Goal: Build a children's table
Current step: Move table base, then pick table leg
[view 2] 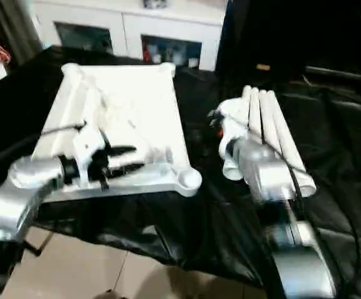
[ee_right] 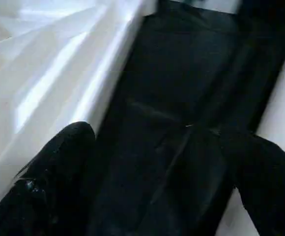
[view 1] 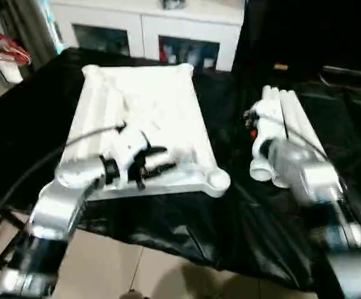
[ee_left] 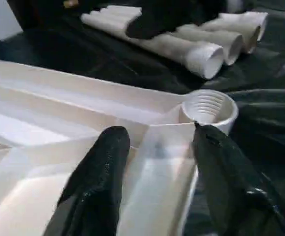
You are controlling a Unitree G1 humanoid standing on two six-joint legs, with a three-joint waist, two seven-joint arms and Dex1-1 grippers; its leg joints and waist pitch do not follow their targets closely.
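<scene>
The children's table top (view 1: 149, 106) lies upside down on a black cloth, its ribbed underside facing up. A round corner socket (view 1: 218, 179) sits at its near right corner. My left gripper (view 1: 165, 159) hovers over the near edge of the top, open and pointing at that socket (ee_left: 209, 105), with nothing between its fingers (ee_left: 98, 177). Several white tube legs (view 1: 286, 112) lie bundled to the right. My right gripper (view 1: 251, 118) stands open at the left side of the bundle. Below it in the right wrist view are the black cloth, the top's edge (ee_right: 59, 73) and one leg.
A white cabinet with glass doors (view 1: 143, 25) stands behind the work surface. Red hangers (view 1: 3, 50) hang at the far left. The black cloth (view 1: 230, 218) drapes over the near edge, with tiled floor (view 1: 106, 261) below.
</scene>
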